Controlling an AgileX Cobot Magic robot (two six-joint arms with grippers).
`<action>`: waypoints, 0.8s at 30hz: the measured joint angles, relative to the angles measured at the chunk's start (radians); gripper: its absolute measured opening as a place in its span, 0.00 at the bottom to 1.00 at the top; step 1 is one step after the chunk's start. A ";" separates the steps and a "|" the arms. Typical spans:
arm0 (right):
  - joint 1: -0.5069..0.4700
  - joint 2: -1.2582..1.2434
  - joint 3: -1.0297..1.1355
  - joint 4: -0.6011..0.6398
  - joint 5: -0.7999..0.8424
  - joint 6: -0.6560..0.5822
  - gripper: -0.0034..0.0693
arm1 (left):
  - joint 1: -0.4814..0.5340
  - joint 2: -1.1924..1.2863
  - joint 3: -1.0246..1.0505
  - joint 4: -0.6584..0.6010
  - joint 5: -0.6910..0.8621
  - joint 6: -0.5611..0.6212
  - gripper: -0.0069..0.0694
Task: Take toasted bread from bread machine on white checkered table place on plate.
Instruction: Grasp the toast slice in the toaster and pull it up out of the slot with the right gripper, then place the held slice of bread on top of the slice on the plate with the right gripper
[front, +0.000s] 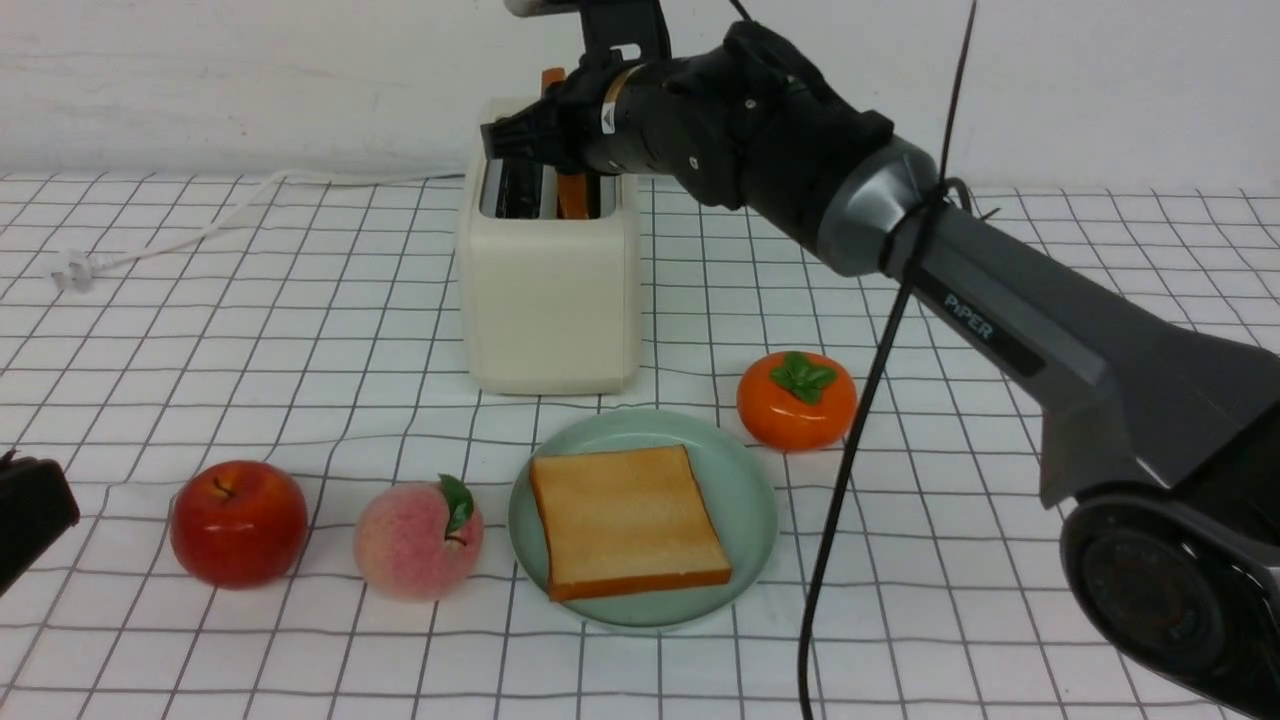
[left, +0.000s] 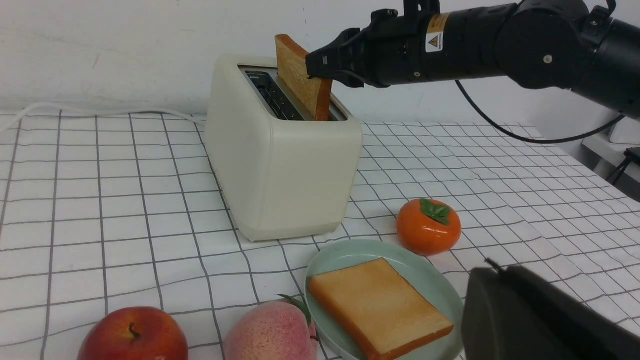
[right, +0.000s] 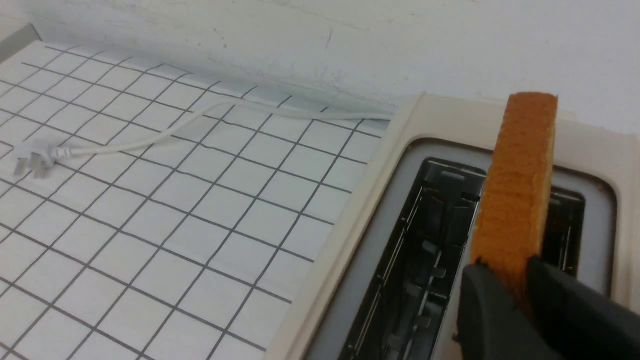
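Standing upright in a slot of the bread machine (left: 280, 165), the remaining toasted bread (right: 520, 185) is being pinched by the right gripper (right: 507, 267), its fingers (right: 485, 310) seemingly closed onto the near edge, for lifting straight out towards the plate (front: 752, 500).

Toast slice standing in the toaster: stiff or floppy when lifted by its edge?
Probably stiff: the golden-brown square toast slice stands in the cream-white boxy toaster with flat, unbent faces. Likely light, being a thin slab. Pinched at one edge by the right claw, it might pivot, or crumble under hard squeezing.
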 joint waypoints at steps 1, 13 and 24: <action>0.000 -0.002 0.000 0.001 0.000 0.000 0.17 | 0.000 0.000 0.000 0.000 0.000 0.000 0.07; 0.069 -0.417 -0.005 0.158 0.335 -0.291 0.17 | 0.000 0.000 0.000 0.002 0.017 0.000 0.07; -0.091 -0.723 0.242 0.487 0.768 -0.483 0.17 | 0.000 0.000 0.000 0.004 0.147 0.000 0.07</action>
